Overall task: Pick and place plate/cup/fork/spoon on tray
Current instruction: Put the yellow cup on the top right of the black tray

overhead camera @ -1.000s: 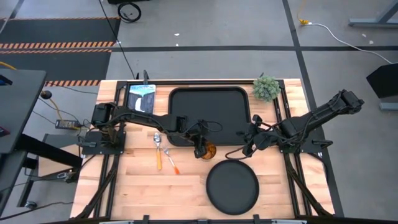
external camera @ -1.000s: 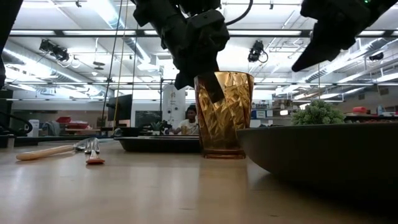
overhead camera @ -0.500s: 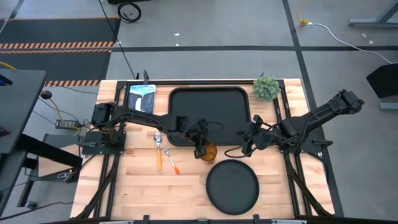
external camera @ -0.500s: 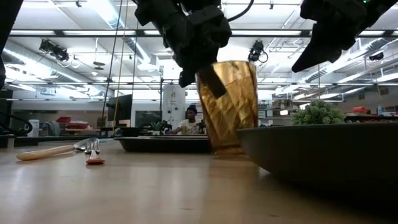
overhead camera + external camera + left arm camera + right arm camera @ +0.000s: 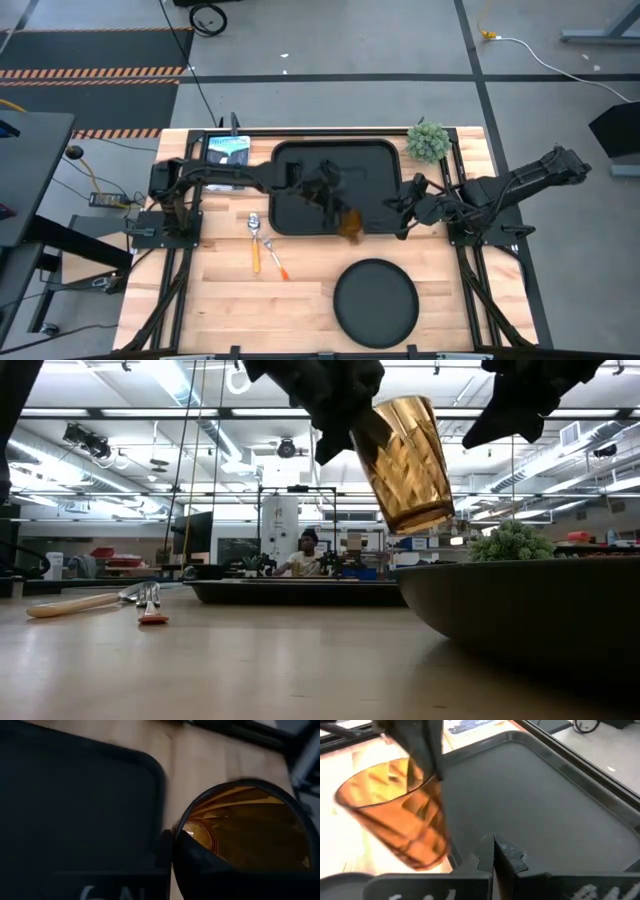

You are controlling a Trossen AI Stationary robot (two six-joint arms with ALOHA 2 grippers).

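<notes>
My left gripper is shut on the amber cup, which hangs tilted over the near edge of the black tray. The cup also shows in the low view and in the right wrist view. The round black plate lies flat on the table nearer the front. The spoon and the fork lie flat on the wood to the left of the plate. My right gripper is shut and empty, just right of the cup at the tray's right edge. My left gripper holds the cup by its rim, one finger inside the cup and one outside. The fingers come from above, slanting down from the table's left. The cup is lifted clear of the table and tilted, its base swung toward the right.
A small green potted plant stands at the far right corner beside the tray. A blue and white card lies left of the tray. A person sits in the room beyond the table.
My left gripper has risen and gone toward the table's far edge with the cup. The cup stood upright on the table; now it is lifted clear, tilted, and over the tray's near edge. My right gripper has shifted a little toward the far edge.
</notes>
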